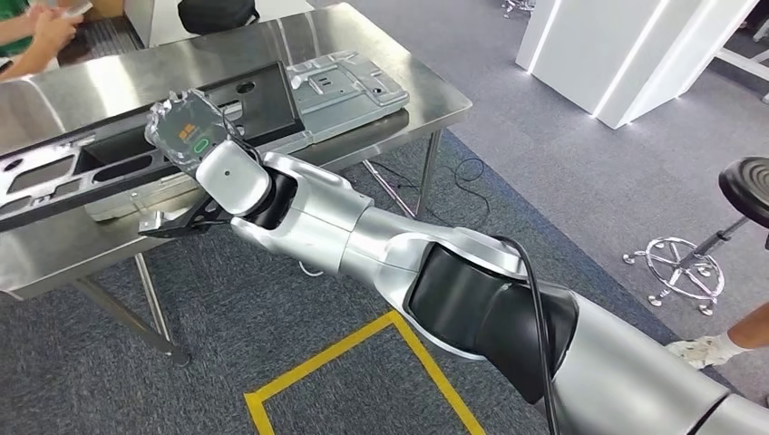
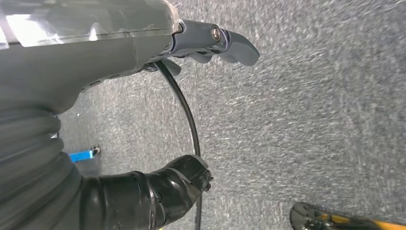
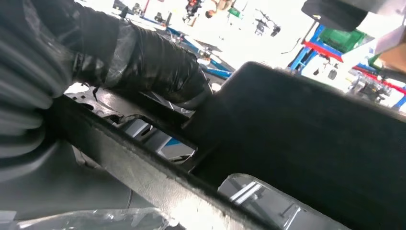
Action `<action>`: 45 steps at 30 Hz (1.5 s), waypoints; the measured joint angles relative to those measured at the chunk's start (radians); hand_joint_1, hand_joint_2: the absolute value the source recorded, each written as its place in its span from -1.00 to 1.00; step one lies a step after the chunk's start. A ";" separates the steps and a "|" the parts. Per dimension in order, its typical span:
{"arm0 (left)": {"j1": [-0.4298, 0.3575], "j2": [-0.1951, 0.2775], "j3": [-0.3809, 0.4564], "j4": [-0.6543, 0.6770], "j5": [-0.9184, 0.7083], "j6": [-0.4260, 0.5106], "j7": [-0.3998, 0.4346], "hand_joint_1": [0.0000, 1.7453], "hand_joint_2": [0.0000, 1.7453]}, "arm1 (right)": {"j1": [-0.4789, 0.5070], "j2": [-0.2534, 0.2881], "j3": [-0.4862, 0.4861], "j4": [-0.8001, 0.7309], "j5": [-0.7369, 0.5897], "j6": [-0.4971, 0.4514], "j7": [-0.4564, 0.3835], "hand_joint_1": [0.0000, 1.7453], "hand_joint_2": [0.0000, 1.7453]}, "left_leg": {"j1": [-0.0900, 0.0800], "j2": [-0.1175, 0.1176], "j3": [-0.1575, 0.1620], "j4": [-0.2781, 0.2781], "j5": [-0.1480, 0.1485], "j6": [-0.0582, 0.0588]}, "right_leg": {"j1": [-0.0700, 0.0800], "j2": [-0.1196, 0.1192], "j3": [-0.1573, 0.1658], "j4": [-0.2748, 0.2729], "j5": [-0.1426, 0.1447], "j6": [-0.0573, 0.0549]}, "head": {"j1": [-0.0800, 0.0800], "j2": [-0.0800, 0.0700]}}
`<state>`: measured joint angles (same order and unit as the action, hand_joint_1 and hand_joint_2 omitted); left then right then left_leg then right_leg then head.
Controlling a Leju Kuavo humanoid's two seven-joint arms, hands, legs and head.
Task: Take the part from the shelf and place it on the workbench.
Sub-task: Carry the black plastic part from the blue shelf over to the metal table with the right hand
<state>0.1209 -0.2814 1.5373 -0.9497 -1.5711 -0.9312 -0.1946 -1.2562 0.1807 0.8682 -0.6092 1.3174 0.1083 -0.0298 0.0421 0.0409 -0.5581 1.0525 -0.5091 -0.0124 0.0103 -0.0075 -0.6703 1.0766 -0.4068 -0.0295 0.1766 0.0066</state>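
Room: grey carpet with a yellow floor marking (image 1: 363, 362); white partitions stand at far right.
Person: a hand (image 1: 41, 32) at the far left edge, beyond the workbench (image 1: 381, 45).
Workbench: steel-topped, running from left towards upper right, with bare metal at both ends.
Part: a long black frame (image 1: 127, 159) is held over the workbench, its long axis running left to right along the bench; its right end is over a grey metal plate (image 1: 354, 86).
Right hand: the right hand (image 1: 186, 131), under a plastic cover, sits at the middle of the part. In the right wrist view its dark fingers (image 3: 158, 72) curl over the part's rail, so I judge it is gripping the part.
Left hand: the left hand (image 2: 210, 45) hangs over the carpet, fingers apart, holding nothing.
Key relation: the part is directly under the right hand, which is by far the nearer; it is still held, so setting it down would be next.
Stool: a black stool (image 1: 716, 236) at far right.
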 joint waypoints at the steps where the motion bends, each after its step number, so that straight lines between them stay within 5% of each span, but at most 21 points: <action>1: -0.001 0.000 0.000 0.002 0.000 0.000 0.000 -1.00 1.00 | -0.001 0.000 0.000 0.000 0.001 0.001 -0.002 1.00 1.00 | 0.000 0.003 0.002 -0.005 0.001 -0.004 | 0.003 -0.001 0.004 -0.006 -0.005 -0.005 | 0.000 0.000; 5: -0.005 0.004 -0.001 0.010 0.000 0.009 0.000 -1.00 1.00 | -0.002 0.000 0.000 0.005 0.005 0.002 -0.008 1.00 1.00 | -0.002 -0.011 0.000 0.019 -0.022 -0.018 | -0.005 0.001 0.042 -0.060 0.001 -0.019 | 0.000 0.000; 8: -0.003 0.014 -0.001 0.023 0.000 0.019 0.000 -1.00 1.00 | -0.002 0.006 0.000 0.010 0.009 0.001 -0.015 1.00 1.00 | -0.001 -0.032 -0.098 0.189 -0.086 -0.024 | -0.004 0.007 0.059 -0.071 -0.005 -0.028 | 0.000 0.000; 10: -0.003 0.022 -0.001 0.032 0.000 0.023 0.000 -1.00 1.00 | 0.002 0.009 0.000 0.015 0.011 0.001 -0.018 1.00 1.00 | -0.001 -0.035 -0.139 0.229 -0.067 -0.031 | -0.002 0.013 0.064 -0.063 -0.015 -0.028 | 0.000 0.000; 12: -0.003 0.027 -0.001 0.039 0.000 0.025 0.000 -1.00 1.00 | 0.004 0.011 0.000 0.019 0.011 0.001 -0.019 1.00 1.00 | 0.002 -0.035 -0.113 0.131 0.012 -0.036 | -0.006 0.019 0.066 -0.044 -0.032 -0.021 | -0.001 0.000; 14: -0.003 0.029 -0.001 0.046 0.000 0.027 0.000 -1.00 1.00 | 0.004 0.012 0.000 0.022 0.011 0.001 -0.018 1.00 1.00 | -0.001 -0.039 -0.074 0.035 0.053 -0.034 | -0.006 0.024 0.061 -0.020 -0.050 -0.008 | 0.000 0.000; 20: -0.004 0.033 0.000 0.058 0.000 0.028 0.000 -1.00 1.00 | 0.004 0.014 0.000 0.027 0.012 0.001 -0.019 1.00 1.00 | -0.002 -0.041 -0.054 0.006 0.049 0.004 | -0.007 0.024 0.042 0.029 -0.085 0.017 | 0.000 0.000; 23: -0.004 0.034 0.000 0.062 0.000 0.028 0.000 -1.00 1.00 | 0.005 0.014 0.000 0.031 0.012 0.001 -0.019 1.00 1.00 | -0.001 -0.038 -0.050 0.003 0.046 0.014 | -0.015 0.017 -0.046 0.196 -0.156 0.031 | 0.000 0.000; 25: -0.004 0.034 0.000 0.064 0.000 0.028 0.000 -1.00 1.00 | 0.011 0.013 0.000 0.034 0.012 0.001 -0.019 1.00 1.00 | -0.001 -0.037 -0.046 0.003 0.042 0.014 | -0.019 0.015 -0.087 0.255 -0.157 0.033 | 0.000 0.000; 26: -0.004 0.034 0.000 0.065 0.000 0.028 0.000 -1.00 1.00 | 0.012 0.013 0.000 0.035 0.012 0.001 -0.019 1.00 1.00 | -0.001 -0.037 -0.042 0.003 0.039 0.013 | -0.019 0.013 -0.081 0.230 -0.129 0.031 | 0.000 0.000; 29: -0.005 0.034 0.000 0.068 0.000 0.028 0.000 -1.00 1.00 | 0.010 0.013 0.000 0.037 0.012 0.000 -0.019 1.00 1.00 | -0.001 -0.037 -0.028 0.001 0.029 0.004 | -0.013 0.010 0.000 0.042 -0.032 0.016 | 0.000 0.000; 32: -0.005 0.034 0.000 0.070 0.000 0.028 0.000 -1.00 1.00 | 0.008 0.014 0.000 0.037 0.012 -0.001 -0.021 1.00 1.00 | -0.002 -0.035 -0.022 -0.009 0.028 -0.011 | 0.000 0.011 0.026 -0.015 -0.027 0.004 | 0.000 0.000; 35: -0.006 0.034 -0.001 0.071 0.000 0.027 0.000 -1.00 1.00 | 0.007 0.014 0.000 0.036 0.011 -0.001 -0.022 1.00 1.00 | -0.001 -0.034 -0.022 0.004 0.010 -0.024 | -0.008 0.012 0.051 -0.049 -0.019 -0.011 | 0.000 0.000; 39: -0.005 0.038 -0.001 0.071 0.000 0.027 0.000 -1.00 1.00 | 0.006 0.018 0.000 0.036 0.011 -0.001 -0.025 1.00 1.00 | -0.004 -0.036 -0.135 0.224 -0.079 -0.029 | -0.003 0.012 0.069 -0.060 -0.023 -0.027 | 0.000 0.000; 41: -0.005 0.039 -0.001 0.071 0.000 0.028 0.000 -1.00 1.00 | 0.009 0.018 0.000 0.036 0.011 -0.001 -0.028 1.00 1.00 | -0.004 -0.036 -0.156 0.236 -0.050 -0.029 | 0.000 0.014 0.072 -0.053 -0.031 -0.029 | 0.000 0.000; 43: -0.005 0.040 -0.001 0.072 0.000 0.028 0.000 -1.00 1.00 | 0.010 0.018 0.000 0.035 0.010 -0.001 -0.031 1.00 1.00 | -0.005 -0.037 -0.110 0.117 0.027 -0.023 | 0.001 0.017 0.076 -0.041 -0.043 -0.026 | 0.000 0.000; 45: -0.005 0.044 0.000 0.073 0.000 0.029 0.000 -1.00 1.00 | 0.005 0.018 0.000 0.035 0.007 -0.001 -0.032 1.00 1.00 | -0.009 -0.038 -0.066 0.016 0.064 -0.013 | 0.005 0.019 0.073 -0.027 -0.053 -0.018 | 0.000 0.000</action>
<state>0.1156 -0.2377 1.5369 -0.8769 -1.5709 -0.9021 -0.1946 -1.2510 0.1986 0.8682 -0.5742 1.3242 0.1078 -0.0615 0.0326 0.0033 -0.6237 1.0684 -0.4449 -0.0257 0.0148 0.0117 -0.5976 1.0493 -0.4600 -0.0472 0.1763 0.0066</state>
